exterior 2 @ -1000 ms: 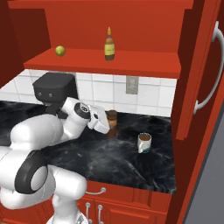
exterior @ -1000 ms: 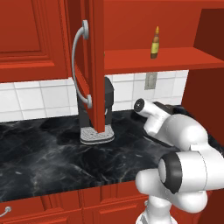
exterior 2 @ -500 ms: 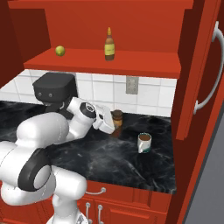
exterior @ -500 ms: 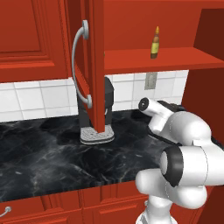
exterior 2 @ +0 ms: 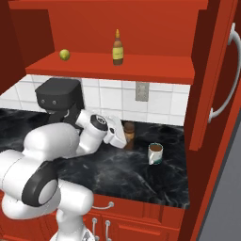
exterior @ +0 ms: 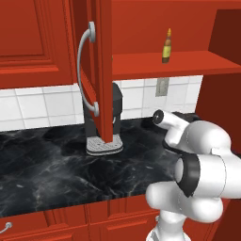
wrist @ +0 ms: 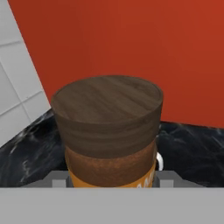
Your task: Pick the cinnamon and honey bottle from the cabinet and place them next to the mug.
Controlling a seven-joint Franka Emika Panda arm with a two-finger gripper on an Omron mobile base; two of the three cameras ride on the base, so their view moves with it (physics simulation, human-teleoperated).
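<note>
My gripper [exterior 2: 125, 139] is shut on the cinnamon [exterior 2: 128, 133], a stout brown jar with a dark wooden cap, held upright low over the black counter. In the hand view the cinnamon [wrist: 107, 127] sits right between my fingertips [wrist: 57, 177]. The mug [exterior 2: 155, 153], white with a dark inside, stands on the counter just right of the jar, a small gap apart. I cannot tell whether the jar's base touches the counter. The honey bottle [exterior 2: 117, 48] [exterior: 166, 46] stands upright on the shelf of the red cabinet [exterior 2: 155, 71].
A black coffee machine [exterior 2: 57, 97] [exterior: 112, 117] stands at the back left of the counter. A green lime [exterior 2: 65, 54] lies on the shelf. Open cabinet doors [exterior: 100, 70] [exterior 2: 217, 70] hang at both sides. A wall outlet [exterior 2: 141, 91] sits behind the jar.
My arm has carried the cinnamon to the right and slightly down, closer to the mug. The honey bottle and the mug stay put.
</note>
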